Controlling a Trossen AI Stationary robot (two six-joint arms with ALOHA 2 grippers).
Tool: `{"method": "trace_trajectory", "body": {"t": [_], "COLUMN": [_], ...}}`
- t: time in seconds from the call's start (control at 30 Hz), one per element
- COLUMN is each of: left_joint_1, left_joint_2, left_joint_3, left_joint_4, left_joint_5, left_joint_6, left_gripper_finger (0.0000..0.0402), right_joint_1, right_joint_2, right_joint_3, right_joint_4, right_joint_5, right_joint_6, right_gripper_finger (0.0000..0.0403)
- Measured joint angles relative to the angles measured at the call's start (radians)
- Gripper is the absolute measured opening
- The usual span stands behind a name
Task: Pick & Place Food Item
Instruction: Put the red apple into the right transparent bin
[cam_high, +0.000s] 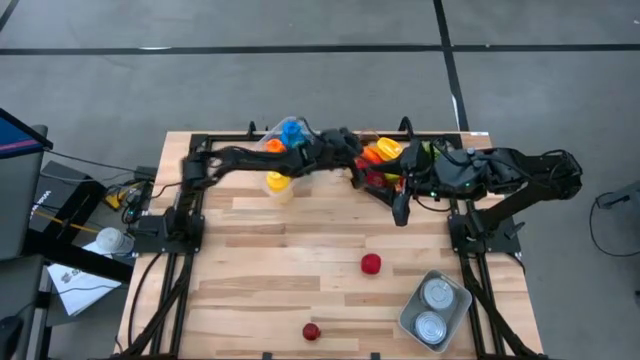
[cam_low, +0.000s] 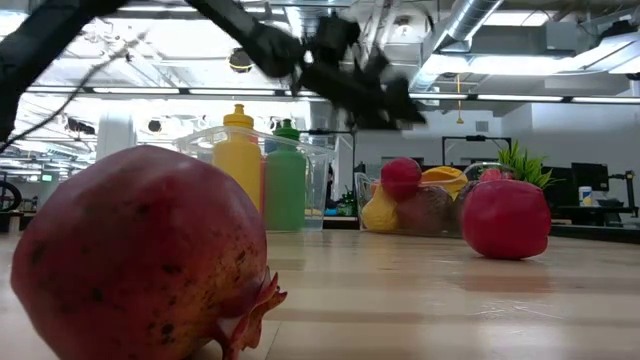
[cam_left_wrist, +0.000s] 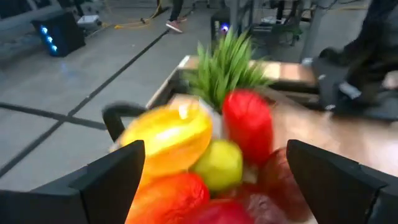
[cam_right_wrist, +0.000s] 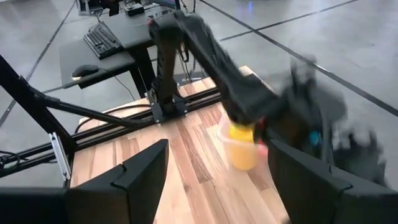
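Observation:
A pile of toy food (cam_high: 381, 153) sits at the table's far edge: a yellow-orange fruit (cam_left_wrist: 168, 137), a red piece (cam_left_wrist: 247, 121), a small yellow-green fruit (cam_left_wrist: 217, 165) and a green leafy tuft (cam_left_wrist: 227, 65). My left gripper (cam_left_wrist: 214, 149) is open just in front of the pile, above the table, with a finger at each side and nothing between them. My right gripper (cam_high: 402, 210) hangs open over the table's right middle, holding nothing. A red pomegranate (cam_high: 311, 331) and a red fruit (cam_high: 371, 264) lie on the wooden table (cam_high: 260, 260).
A clear bin of bottles (cam_high: 287, 134) stands at the far edge, left of the food pile. A yellow bottle stands at its near end. A metal tray with two cans (cam_high: 435, 310) sits at the near right corner.

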Motion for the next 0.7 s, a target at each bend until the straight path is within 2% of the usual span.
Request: {"method": "trace_trajectory", "body": {"t": [0.17,0.27,0.37,0.5,0.7], "left_joint_1": [-0.002,-0.003,-0.008,-0.032,-0.1], "left_joint_2": [-0.239,-0.413,-0.608,-0.852,-1.156], "left_joint_3": [0.001,0.0,0.0,0.0,0.0], "left_joint_4": [-0.343,-0.576,-0.735,-0.799,-0.862], "left_joint_5": [0.058,0.099,0.098,0.013,-0.087], "left_joint_6": [0.112,0.125,0.123,0.069,-0.045], "left_gripper_finger": [0.0372,0.0366,0.0358,0.0348,0.034], "right_joint_1": [0.002,-0.003,-0.019,-0.033,-0.033], "right_joint_2": [0.0,0.0,0.025,0.095,0.236], "right_joint_3": [0.0,0.0,0.001,0.0,0.0], "right_joint_4": [-0.073,-0.203,-0.359,-0.487,-0.48], "right_joint_5": [-0.003,-0.003,-0.009,-0.07,-0.204], "right_joint_6": [0.0,0.035,0.085,0.086,-0.04], "right_gripper_finger": [0.0265,0.0265,0.0265,0.0265,0.0265]}}
